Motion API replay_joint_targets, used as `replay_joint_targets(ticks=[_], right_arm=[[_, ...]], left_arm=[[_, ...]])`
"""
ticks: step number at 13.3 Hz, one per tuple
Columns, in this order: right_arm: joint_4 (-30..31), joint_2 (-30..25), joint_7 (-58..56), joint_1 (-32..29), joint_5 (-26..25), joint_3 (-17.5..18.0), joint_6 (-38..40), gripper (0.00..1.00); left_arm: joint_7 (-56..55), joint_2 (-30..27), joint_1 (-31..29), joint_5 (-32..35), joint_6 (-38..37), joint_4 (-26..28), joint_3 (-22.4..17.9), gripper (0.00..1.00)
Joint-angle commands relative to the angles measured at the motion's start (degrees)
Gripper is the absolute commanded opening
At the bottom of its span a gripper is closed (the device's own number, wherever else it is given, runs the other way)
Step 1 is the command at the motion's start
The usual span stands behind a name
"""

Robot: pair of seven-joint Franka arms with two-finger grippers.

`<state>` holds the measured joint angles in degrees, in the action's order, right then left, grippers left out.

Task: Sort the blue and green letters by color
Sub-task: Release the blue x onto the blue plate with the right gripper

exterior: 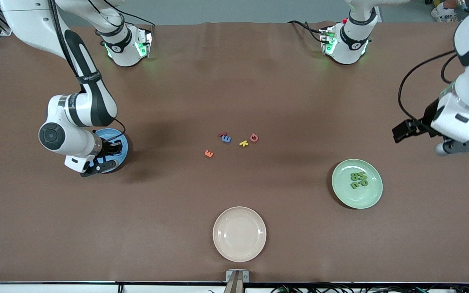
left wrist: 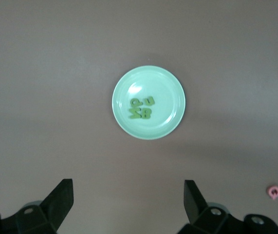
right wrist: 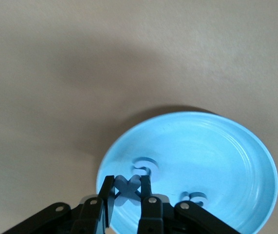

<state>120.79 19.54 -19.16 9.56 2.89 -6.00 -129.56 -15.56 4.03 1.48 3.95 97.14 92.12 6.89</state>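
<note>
Blue X point(right wrist: 127, 187) is hanging pinched in the right gripper point(right wrist: 126, 195) over the blue plate point(right wrist: 236, 161) for dropping beside two blue letters point(right wrist: 146, 167), while the left gripper point(left wrist: 129, 195) is moving wide open above the table near the green plate point(left wrist: 170, 85) holding four green letters point(left wrist: 141, 108).

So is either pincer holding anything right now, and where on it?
The right pincer grips a small flat blue X-shaped letter by its sides, over the blue plate. The left pincer is open, empty.

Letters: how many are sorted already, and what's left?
Four green letters lie on the green plate. Two blue ones are in the blue plate; the right gripper holds an X over it. A blue E remains. The left gripper moves open.
</note>
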Motion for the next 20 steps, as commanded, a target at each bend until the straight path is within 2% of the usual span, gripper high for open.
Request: replay_joint_targets(ticks=[1,3,6,8,9,12,13,14,16,20], right_arm=[[6.81,-3.81,-4.91,-3.39,-0.87,1.07,-4.90,0.12],[8.22,-3.90,-6.59,-4.19,-0.87,0.99,-6.14,0.12],[10.33,-3.81,-8.00,-4.81,-0.87,0.64,-9.21,0.13],[10.95,-3.72,-8.09,-5.07,-0.87,0.72,-9.84,0.17],[11.48,-3.72,-8.09,-5.16,-0.87,0.72,-9.93,0.23],[12.10,-3.99,-8.09,-5.07,-0.87,0.72,-9.58,0.51],[12.10,-4.42,-8.09,-4.90,-0.87,0.72,-9.40,0.57],[12.10,-4.77,-7.91,-4.64,-0.87,0.72,-9.14,0.72],[11.57,-5.30,-6.25,-2.37,-0.87,0.99,-8.96,0.72],[6.93,-4.69,14.88,8.35,-0.78,1.16,-3.79,0.73]], left_arm=[[2.80,-8.14,2.82,-1.23,0.42,8.06,-3.54,1.00],[6.05,-11.22,4.32,-2.54,0.24,10.70,-6.26,1.00],[5.02,-12.46,5.55,-2.72,-2.39,10.36,-6.10,1.00],[4.66,-13.61,5.55,-2.63,-2.66,10.36,-5.92,1.00],[5.44,-13.35,4.94,-2.72,-1.96,10.28,-6.01,1.00],[5.45,-13.43,5.20,-2.72,-1.51,10.27,-5.83,1.00],[5.54,-13.52,4.94,-2.72,-1.69,10.27,-5.83,1.00],[5.45,-13.52,4.94,-2.72,-1.69,10.27,-5.83,1.00],[5.45,-13.26,4.94,-2.72,-1.69,10.27,-5.83,1.00],[5.45,-12.82,5.02,-2.46,-1.34,9.49,-5.83,1.00]])
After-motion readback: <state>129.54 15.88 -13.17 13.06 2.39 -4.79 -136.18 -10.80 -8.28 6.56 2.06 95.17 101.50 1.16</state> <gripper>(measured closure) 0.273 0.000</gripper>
